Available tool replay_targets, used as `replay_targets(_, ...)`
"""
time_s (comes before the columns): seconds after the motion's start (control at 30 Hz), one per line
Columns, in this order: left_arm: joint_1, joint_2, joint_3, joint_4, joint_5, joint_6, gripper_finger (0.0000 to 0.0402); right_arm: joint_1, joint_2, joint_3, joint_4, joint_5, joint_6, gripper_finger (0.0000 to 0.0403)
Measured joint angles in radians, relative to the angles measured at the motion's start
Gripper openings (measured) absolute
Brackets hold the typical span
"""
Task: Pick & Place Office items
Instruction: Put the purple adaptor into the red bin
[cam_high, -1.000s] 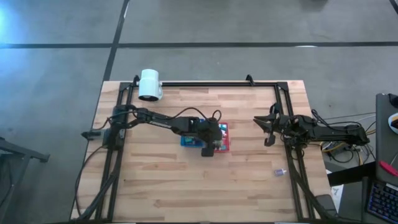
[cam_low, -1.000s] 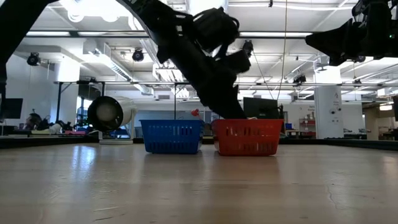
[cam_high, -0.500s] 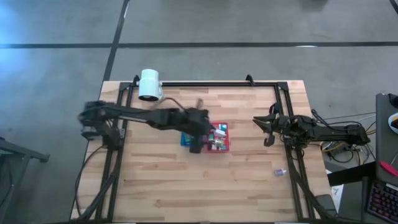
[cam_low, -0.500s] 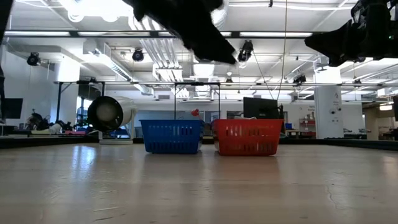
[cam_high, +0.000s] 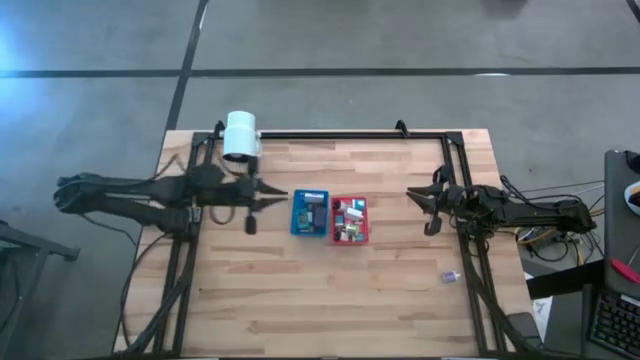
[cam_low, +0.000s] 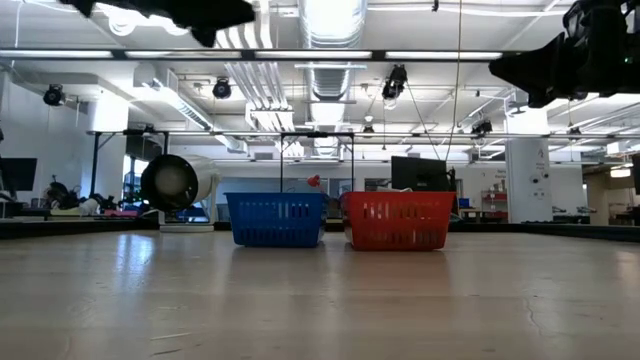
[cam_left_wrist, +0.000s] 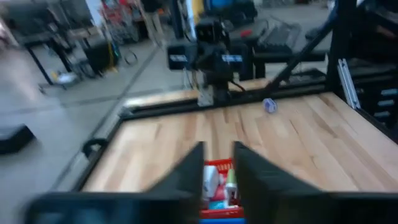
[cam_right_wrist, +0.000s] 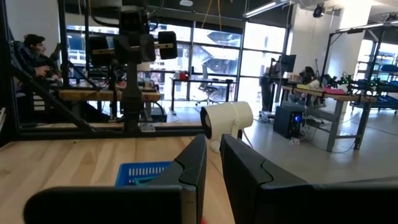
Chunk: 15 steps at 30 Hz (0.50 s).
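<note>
From nine o'clock in the high view, the left arm lies stretched along its own side of the wooden table (cam_high: 300, 290), its left gripper (cam_high: 268, 200) pointing at three o'clock toward the baskets and stopping short of them. In the left wrist view its two fingers (cam_left_wrist: 189, 171) stand close together with a narrow gap and nothing between them; it looks pulled back here to stay clear of the baskets. At about eleven o'clock stands the white lamp (cam_high: 241, 135), off the working area.

Near the table's centre sit the blue basket (cam_high: 296, 212) and, touching it on the three o'clock side, the red basket (cam_high: 366, 220). The office items (cam_high: 347, 220) lie mostly in the red basket, a few in the blue one, so the sorting seems far along. One small pale item (cam_high: 449, 277) lies alone on the boards toward five o'clock, well apart from both baskets and probably left for the nearer arm.

At three o'clock the right arm waits over the frame rail, its right gripper (cam_high: 432, 205) pointing at nine o'clock, fingers (cam_right_wrist: 193, 165) nearly closed and holding nothing
</note>
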Motion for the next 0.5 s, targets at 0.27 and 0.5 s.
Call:
replay_targets(0.27, 0.003, -0.36, -0.219, 0.003, -0.108, 0.006, 0.0018, 0.0, 0.0, 0.0, 0.008, 0.0, 0.008, 0.0043)
replay_targets(0.5, 0.041, -0.565, -0.408, 0.072, -0.117, 0.003, 0.0005, 0.0, 0.0, 0.0, 0.01, 0.0, 0.011, 0.0043)
